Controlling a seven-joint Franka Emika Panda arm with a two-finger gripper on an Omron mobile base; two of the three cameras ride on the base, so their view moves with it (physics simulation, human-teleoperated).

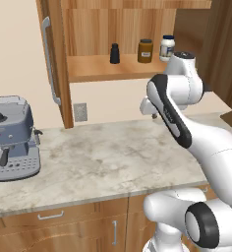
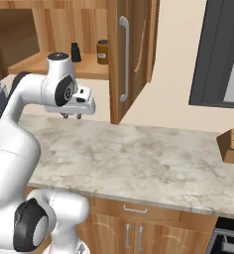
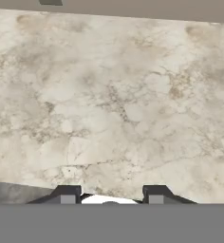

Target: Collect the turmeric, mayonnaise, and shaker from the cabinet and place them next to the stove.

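The claw (image 2: 72,115) hangs above the marbled table (image 1: 103,157), pointing straight down at it, its two dark fingertips (image 3: 66,193) held well apart with nothing between them; in the hand view they rise at the lower edge over bare pale stone. In the left base view the claw (image 1: 154,116) shows just below the white wrist, tucked behind the bent forearm, over the rear part of the table in front of the wall. Above and behind it the cabinet (image 1: 119,19) stands open, its tall door (image 1: 53,59) swung out to the left with the long grey bar handle (image 1: 50,61) on its edge. On the wooden shelf (image 1: 96,69) three things stand in a row, apart from one another: the shaker (image 1: 115,53) to the left, the turmeric (image 1: 145,50) in the middle, and the mayonnaise (image 1: 166,47) to the right, partly behind the arm's upper joint. In the right base view the shaker (image 2: 76,52) and the turmeric (image 2: 102,51) appear on the shelf just left of the other door (image 2: 131,54). A grey outlet (image 1: 80,112) sits on the wall under the cabinet. A blue-grey espresso machine (image 1: 11,138) stands at the far left of the table, and a wooden knife block (image 2: 232,145) at its far right.
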